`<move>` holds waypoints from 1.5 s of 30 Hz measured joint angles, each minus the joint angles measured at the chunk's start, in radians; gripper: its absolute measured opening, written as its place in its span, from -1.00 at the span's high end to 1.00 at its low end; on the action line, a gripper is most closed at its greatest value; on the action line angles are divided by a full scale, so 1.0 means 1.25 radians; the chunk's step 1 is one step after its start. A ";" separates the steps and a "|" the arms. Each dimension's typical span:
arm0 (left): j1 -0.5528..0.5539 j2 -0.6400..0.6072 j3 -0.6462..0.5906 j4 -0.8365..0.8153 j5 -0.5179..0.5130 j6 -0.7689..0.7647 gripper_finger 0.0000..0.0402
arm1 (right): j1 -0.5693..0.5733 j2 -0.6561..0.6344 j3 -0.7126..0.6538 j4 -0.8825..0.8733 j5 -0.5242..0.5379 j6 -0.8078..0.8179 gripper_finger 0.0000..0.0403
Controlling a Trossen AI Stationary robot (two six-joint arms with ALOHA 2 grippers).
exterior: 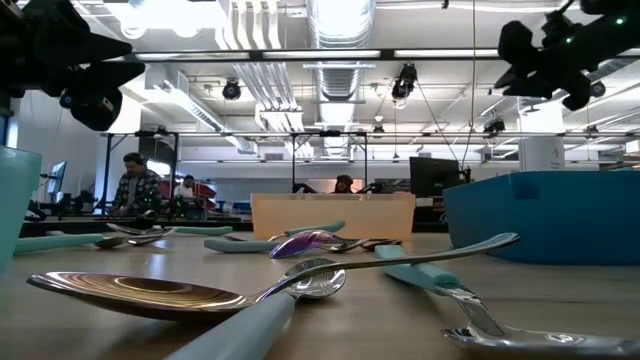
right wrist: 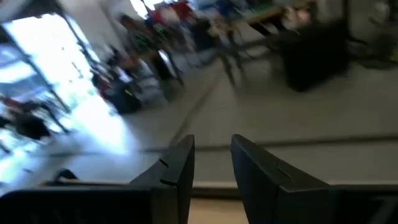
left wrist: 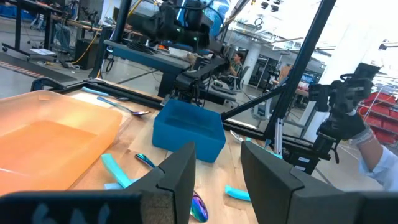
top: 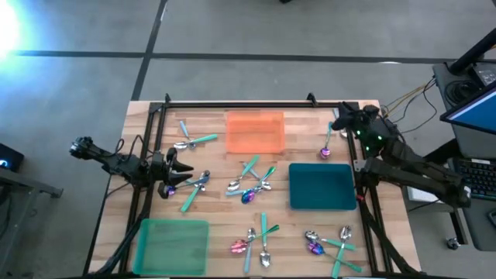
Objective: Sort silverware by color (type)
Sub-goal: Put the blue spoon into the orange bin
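Three trays sit on the desk [top: 219, 211]: orange tray [top: 254, 132] at the far edge, teal tray [top: 322, 187] toward the right, green tray [top: 172, 244] at the near left. None holds a utensil, so sorting has hardly begun. The silverware lies in six loose groups between them. I count close to twenty pieces, but the overlaps prevent an exact figure per colour.

The left claw [top: 179, 172] hovers beside the left-hand group, its fingers narrowly parted and empty. Just below it lies a purple spoon [top: 169, 190], next to a silver spoon [top: 203, 180] and a teal-handled piece [top: 190, 201]. The right claw [top: 339, 124], likewise parted and empty, is moving at the far right corner, near a purple-bowled utensil [top: 325, 150] with a silver spoon beside it.

The step looks like a first pick by the right claw from the far right group. It would go best by spreading the fingers wider, lining them across one handle where it lies clear of its neighbours, and descending straight so nothing else is dragged.
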 joint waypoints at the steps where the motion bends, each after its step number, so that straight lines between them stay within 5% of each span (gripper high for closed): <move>1: 0.000 0.000 0.000 0.000 0.000 0.000 0.43 | 0.000 0.019 0.020 -0.034 0.007 0.006 0.51; 8: 0.000 0.000 0.000 0.000 0.000 0.000 0.43 | 0.000 0.132 0.128 -0.222 0.043 0.006 0.51; 19: 0.000 0.000 0.000 0.000 0.000 0.000 0.43 | -0.072 0.251 0.148 -0.286 0.040 0.087 0.51; 30: 0.000 0.000 0.000 0.000 0.000 0.000 0.43 | -0.239 0.347 0.147 -0.350 -0.135 0.110 0.51; 45: 0.000 0.000 0.000 0.000 0.000 0.000 0.43 | -0.311 0.526 0.147 -0.352 -0.159 0.104 0.51</move>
